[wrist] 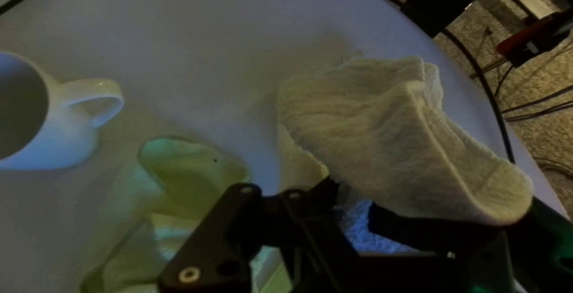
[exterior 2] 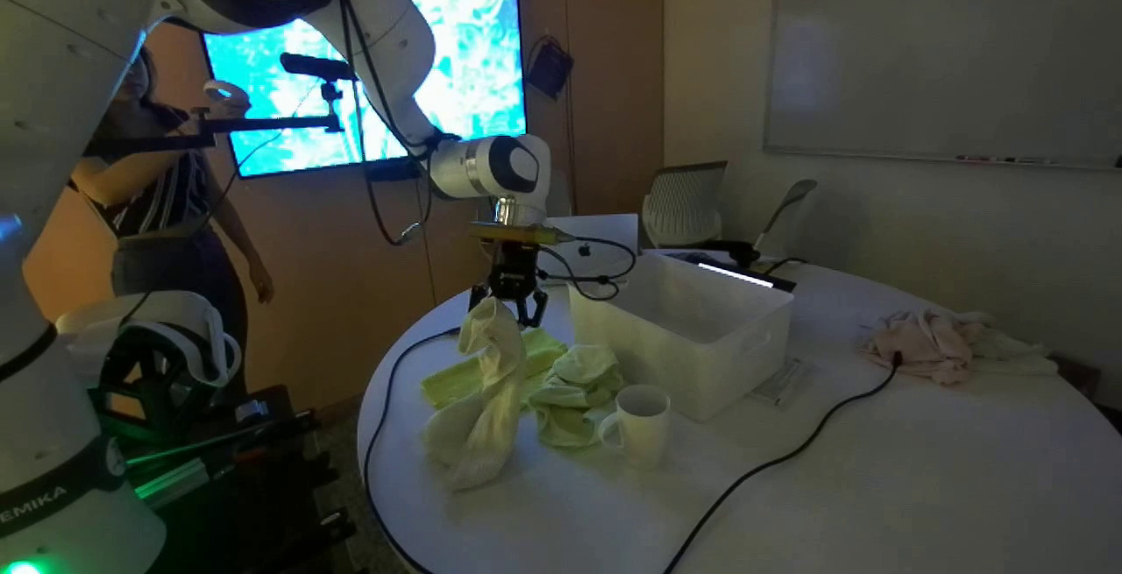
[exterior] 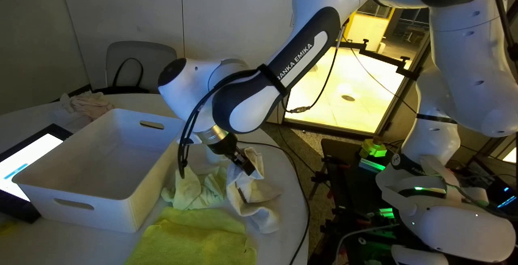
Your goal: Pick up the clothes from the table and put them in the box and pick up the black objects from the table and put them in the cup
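My gripper (wrist: pixel 353 203) is shut on a pale cloth (wrist: pixel 371 136); a fold flops over the fingers in the wrist view. In an exterior view that pale cloth (exterior 2: pixel 478 434) rises steeply from the white table (exterior 2: pixel 841 495) to the jaws. Beside it lie a crumpled light green cloth (exterior: pixel 196 192) and a flat yellow-green cloth (exterior: pixel 190 236). The white box (exterior: pixel 97 200) stands next to them, with bare floor inside where I can see it. The white cup (exterior 2: pixel 642 425) is upright near the box. A dark speck (wrist: pixel 215 160) shows on the green cloth.
A tablet with a lit screen (exterior: pixel 34 160) lies against the box's far side, and a laptop (exterior 2: pixel 605 232) stands behind it. Pinkish cloths (exterior 2: pixel 929 346) lie across the table. A black cable (exterior 2: pixel 771 460) crosses the tabletop. A person (exterior 2: pixel 175 197) stands behind the arm.
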{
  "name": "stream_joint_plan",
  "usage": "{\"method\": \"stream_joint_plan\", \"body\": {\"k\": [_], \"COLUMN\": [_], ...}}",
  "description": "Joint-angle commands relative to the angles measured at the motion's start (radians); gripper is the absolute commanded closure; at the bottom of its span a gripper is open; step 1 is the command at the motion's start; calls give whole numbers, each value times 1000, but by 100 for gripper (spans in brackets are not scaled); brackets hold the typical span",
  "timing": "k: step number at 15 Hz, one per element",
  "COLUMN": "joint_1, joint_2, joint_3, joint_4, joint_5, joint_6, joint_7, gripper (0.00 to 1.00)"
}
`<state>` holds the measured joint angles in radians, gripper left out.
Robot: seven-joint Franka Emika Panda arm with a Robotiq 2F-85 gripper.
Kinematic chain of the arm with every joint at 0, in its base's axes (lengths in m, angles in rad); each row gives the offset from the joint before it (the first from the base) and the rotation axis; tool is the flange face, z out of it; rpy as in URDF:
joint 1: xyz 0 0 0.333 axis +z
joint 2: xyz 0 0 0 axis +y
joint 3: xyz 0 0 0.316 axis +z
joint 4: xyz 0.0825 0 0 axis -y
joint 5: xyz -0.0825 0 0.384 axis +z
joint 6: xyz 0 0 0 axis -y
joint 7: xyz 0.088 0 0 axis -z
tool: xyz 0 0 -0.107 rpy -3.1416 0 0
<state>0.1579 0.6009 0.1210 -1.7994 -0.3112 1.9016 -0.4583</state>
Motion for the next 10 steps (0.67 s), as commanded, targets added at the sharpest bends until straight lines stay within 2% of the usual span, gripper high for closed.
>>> {"method": "stream_joint_plan", "body": {"k": [1, 5, 10], "joint_1": [0, -16, -19], "joint_2": [-51, -240, -485], "joint_3": [7, 11, 5], "joint_4": [-11, -153, -289], "joint_5": [-21, 5, 62], "joint_6": [85, 207, 284], "joint_7": [66, 132, 263], "gripper": [98, 98, 98]}}
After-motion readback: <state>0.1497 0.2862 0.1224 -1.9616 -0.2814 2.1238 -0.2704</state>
